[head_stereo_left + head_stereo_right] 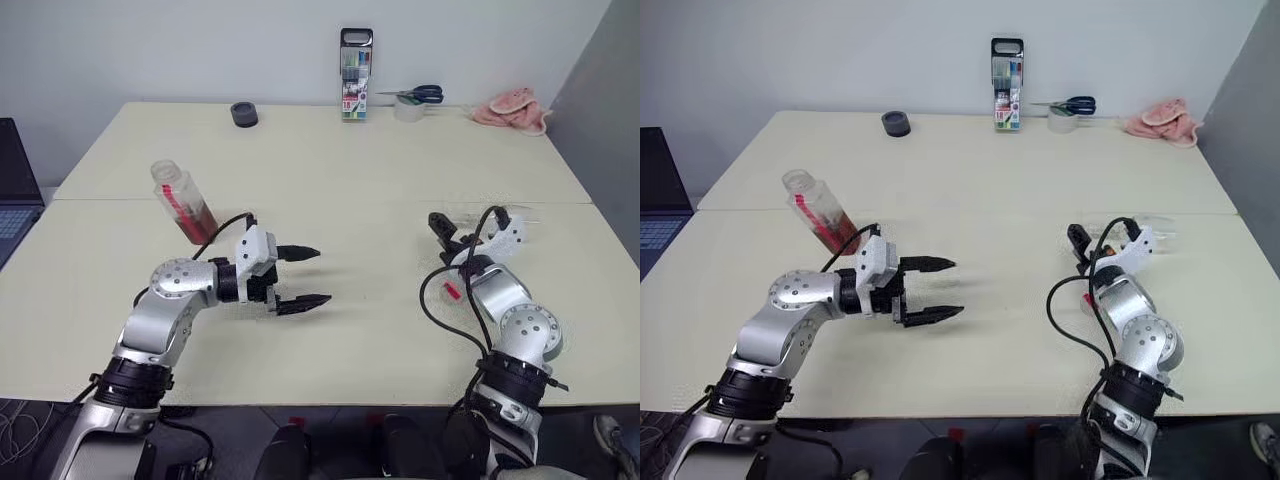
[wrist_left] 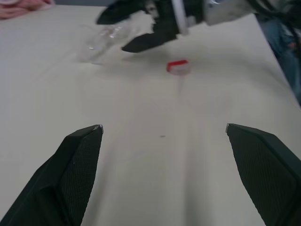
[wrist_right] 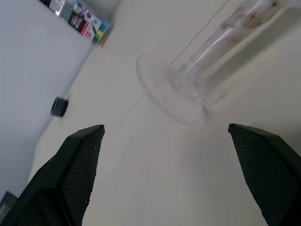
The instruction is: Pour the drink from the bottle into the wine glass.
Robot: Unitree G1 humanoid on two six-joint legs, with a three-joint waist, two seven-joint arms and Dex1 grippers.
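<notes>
The bottle point(image 1: 183, 203) is at the left of the table point(image 1: 350, 170), uncapped and upright, with the reddish-brown drink point(image 1: 197, 224) pooled at its lower end. My left gripper point(image 1: 322, 275) is open and empty. It points right over the middle of the table, with the bottle behind its wrist. A red cap point(image 2: 178, 66) lies on the table near my right arm. The wine glass point(image 3: 175, 92) seems to lie on its side just beyond my right gripper point(image 3: 164, 136), which is open and empty. The glass's round foot faces that gripper.
Along the far edge stand a marker box point(image 1: 355, 75), scissors point(image 1: 415, 95) on a tape roll, a pink cloth point(image 1: 512, 108) and a black roll point(image 1: 244, 114). A laptop point(image 1: 12, 200) sits off the table's left side.
</notes>
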